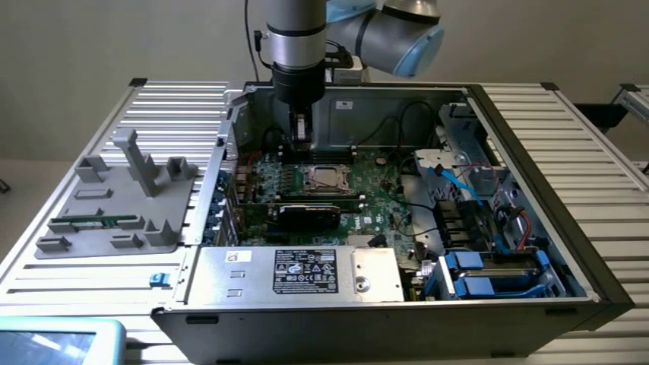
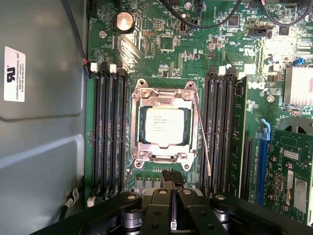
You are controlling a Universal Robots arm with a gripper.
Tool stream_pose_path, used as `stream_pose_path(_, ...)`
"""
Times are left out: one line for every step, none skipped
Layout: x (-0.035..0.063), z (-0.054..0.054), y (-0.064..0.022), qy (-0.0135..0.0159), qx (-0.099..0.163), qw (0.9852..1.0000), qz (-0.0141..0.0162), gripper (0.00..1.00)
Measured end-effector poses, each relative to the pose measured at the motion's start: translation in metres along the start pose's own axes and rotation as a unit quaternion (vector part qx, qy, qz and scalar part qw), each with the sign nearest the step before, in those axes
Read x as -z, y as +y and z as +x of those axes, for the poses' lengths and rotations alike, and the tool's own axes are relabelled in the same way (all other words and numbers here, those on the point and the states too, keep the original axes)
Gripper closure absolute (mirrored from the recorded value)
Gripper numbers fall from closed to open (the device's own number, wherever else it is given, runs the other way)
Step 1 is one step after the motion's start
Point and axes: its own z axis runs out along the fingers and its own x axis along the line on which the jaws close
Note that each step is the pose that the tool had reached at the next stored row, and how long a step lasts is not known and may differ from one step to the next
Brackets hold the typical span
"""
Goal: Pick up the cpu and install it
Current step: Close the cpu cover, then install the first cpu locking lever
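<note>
the cpu (image 2: 165,126) lies in the metal-framed socket (image 2: 142,105), apparently seated flat; the gripper (image 2: 172,178), clenched on nothing, hangs just beside the socket, clear of it.

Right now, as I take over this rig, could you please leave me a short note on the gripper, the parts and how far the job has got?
The gripper is shut, with nothing visible between its fingers, and hovers over the green motherboard just beside the socket.
The small flat square silvery-grey cpu lies flat in the dark square socket, inside its metal frame, between the two banks of black memory slots.
Done: the cpu is off the gripper and sits in the socket.
Left: I cannot tell whether the thin wire lever beside the frame is latched.
</note>
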Motion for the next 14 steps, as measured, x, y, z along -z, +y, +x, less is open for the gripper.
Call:
stream_pose_path(0.0000,0.0000,0.0000,0.0000,0.000,1.0000,0.0000,0.91)
stream_pose_path(0.0000,0.0000,0.0000,0.0000,0.000,1.0000,0.0000,0.91)
stream_pose_path(0.0000,0.0000,0.0000,0.0000,0.000,1.0000,0.0000,0.91)
stream_pose_path(0.0000,0.0000,0.0000,0.0000,0.000,1.0000,0.0000,0.91)
stream_pose_path(0.0000,0.0000,0.0000,0.0000,0.000,1.0000,0.0000,0.91)
stream_pose_path(0.0000,0.0000,0.0000,0.0000,0.000,1.0000,0.0000,0.91)
stream_pose_path(0.0000,0.0000,0.0000,0.0000,0.000,1.0000,0.0000,0.91)
stream_pose_path(0.0000,0.0000,-0.0001,0.0000,0.000,1.0000,0.0002,0.91)
stream_pose_path(0.0000,0.0000,-0.0001,0.0000,0.000,1.0000,0.0002,0.91)
stream_pose_path(0.0000,0.0000,-0.0001,0.0000,0.000,1.0000,0.0003,0.91)
stream_pose_path(0.0000,0.0000,-0.0001,0.0000,0.000,1.0000,0.0003,0.91)
stream_pose_path(0.0000,0.0000,-0.0001,0.0000,0.000,1.0000,0.0003,0.91)
stream_pose_path(0.0000,0.0000,0.0000,0.0001,0.000,1.0000,0.0004,0.91)
stream_pose_path(-0.0001,0.0000,0.0000,0.0003,0.003,1.0000,0.0003,0.91)
